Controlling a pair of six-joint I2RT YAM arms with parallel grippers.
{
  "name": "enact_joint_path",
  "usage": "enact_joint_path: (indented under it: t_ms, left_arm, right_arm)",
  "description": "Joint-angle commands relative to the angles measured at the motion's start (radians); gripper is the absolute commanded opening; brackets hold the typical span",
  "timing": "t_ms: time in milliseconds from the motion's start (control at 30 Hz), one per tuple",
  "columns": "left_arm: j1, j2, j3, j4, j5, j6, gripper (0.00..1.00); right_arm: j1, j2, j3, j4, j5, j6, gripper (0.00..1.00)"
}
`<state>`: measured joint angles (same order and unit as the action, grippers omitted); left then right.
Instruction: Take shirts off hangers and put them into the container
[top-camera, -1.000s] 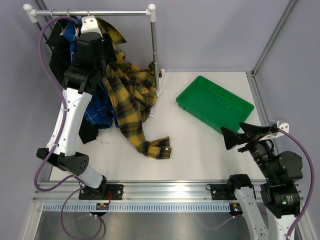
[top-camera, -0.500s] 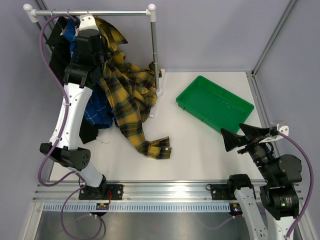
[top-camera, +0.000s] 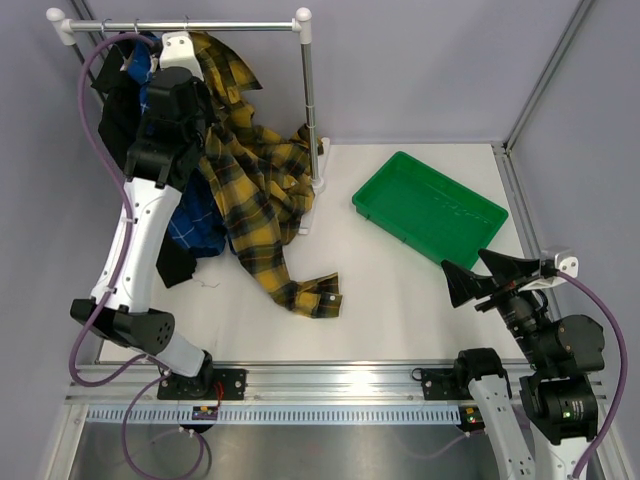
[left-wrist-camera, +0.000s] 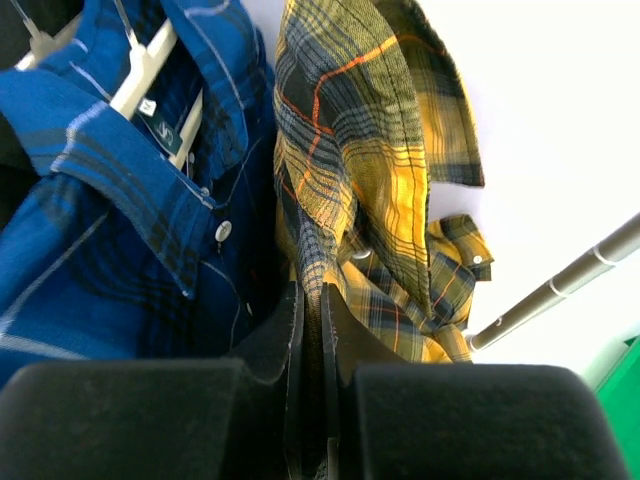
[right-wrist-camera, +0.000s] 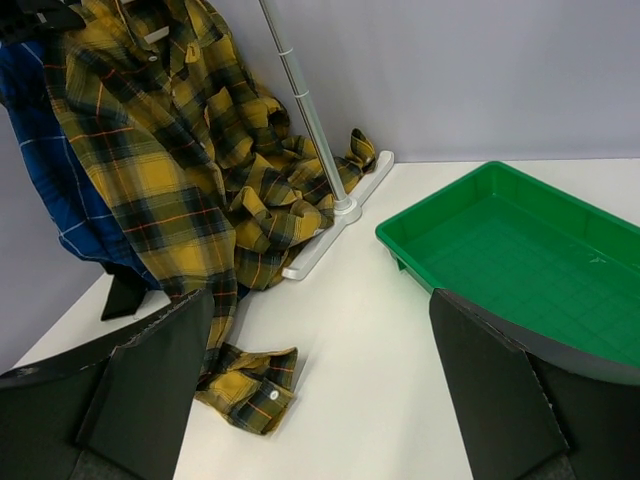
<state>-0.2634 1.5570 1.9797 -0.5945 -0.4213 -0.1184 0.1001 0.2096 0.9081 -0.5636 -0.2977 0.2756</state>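
shirts are hung in a bunch at the 11 o'clock corner of the bench (top-camera: 400, 300), under a metal rail (top-camera: 200, 25) carried on an upright post (top-camera: 311, 110). the plaid shirt (top-camera: 255, 190), yellow and dark grey, is draped from the rail down onto the bench, and its sleeve cuff (top-camera: 318, 296) is laid flat toward the middle of the bench. the blue shirt (top-camera: 195, 215) is hung touching it on the 9 o'clock side, and the black shirt (top-camera: 112, 110) is pressed against the blue one, further toward 9 o'clock. in the left wrist view a white hanger (left-wrist-camera: 140, 75) is seen inside the collar of the blue shirt.

the left pincer (left-wrist-camera: 310, 300) is raised up among the shirts just under the rail, and its fingers are pressed together on a fold of the plaid shirt's front edge, right beside the blue shirt.

the tray (top-camera: 430, 205), bright green and shallow, is set at 2 o'clock on the bench, well apart from the shirts. the right pincer (top-camera: 480, 270) is held at 4 o'clock, near the tray's 5 o'clock corner, with its fingers spread wide apart and pointed toward the rack.
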Motion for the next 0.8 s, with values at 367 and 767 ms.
enact_joint_path:
  t_ms: [367,767]
  left_arm:
    - [0.006,-0.164,-0.028,0.265,0.079,0.057,0.0]
    - [0.006,-0.435,-0.3,0.061,0.207,-0.047,0.0]
  right_arm:
    - [0.015,-0.015,-0.005,0.028,0.014,-0.026,1.0]
    - [0.015,-0.019,-0.005,0.022,0.009,-0.032,0.99]
